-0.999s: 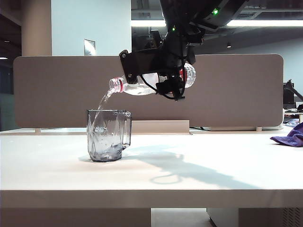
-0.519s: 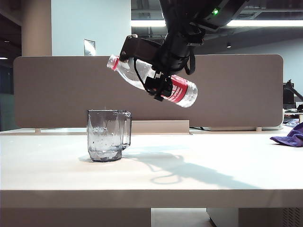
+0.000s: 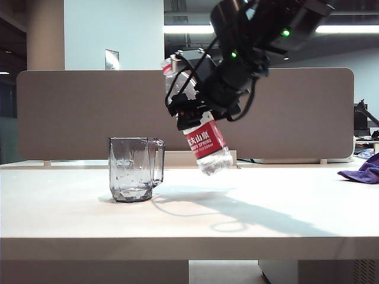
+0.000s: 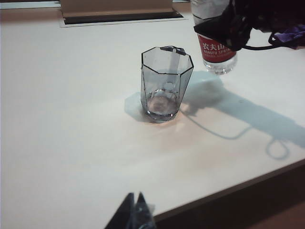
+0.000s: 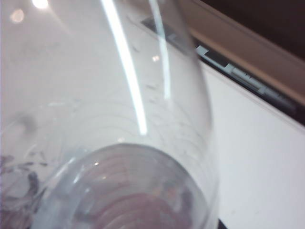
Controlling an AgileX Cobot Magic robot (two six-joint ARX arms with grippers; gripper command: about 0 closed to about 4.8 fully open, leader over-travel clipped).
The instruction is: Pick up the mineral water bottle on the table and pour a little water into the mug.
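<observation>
The mineral water bottle (image 3: 204, 142) hangs in the air to the right of the mug (image 3: 134, 169), tilted, with its neck up and leaning left and its base low. My right gripper (image 3: 194, 102) is shut on its clear body above the red label. In the right wrist view the bottle (image 5: 119, 143) fills most of the picture and hides the fingers. The grey-tinted mug (image 4: 166, 84) stands upright on the white table (image 3: 249, 219) with a little water at its bottom. My left gripper (image 4: 135, 210) hovers shut near the table's front edge, well apart from the mug.
A purple cloth (image 3: 362, 170) lies at the table's far right edge. A tall grey divider panel (image 3: 71, 112) runs along the back of the table. The table's front edge (image 4: 248, 183) lies close to my left gripper.
The bottle has swung from lying level, pouring into the mug, to nearly upright with its neck up. The stream has stopped. The bottle's base has sunk to the mug's right.
</observation>
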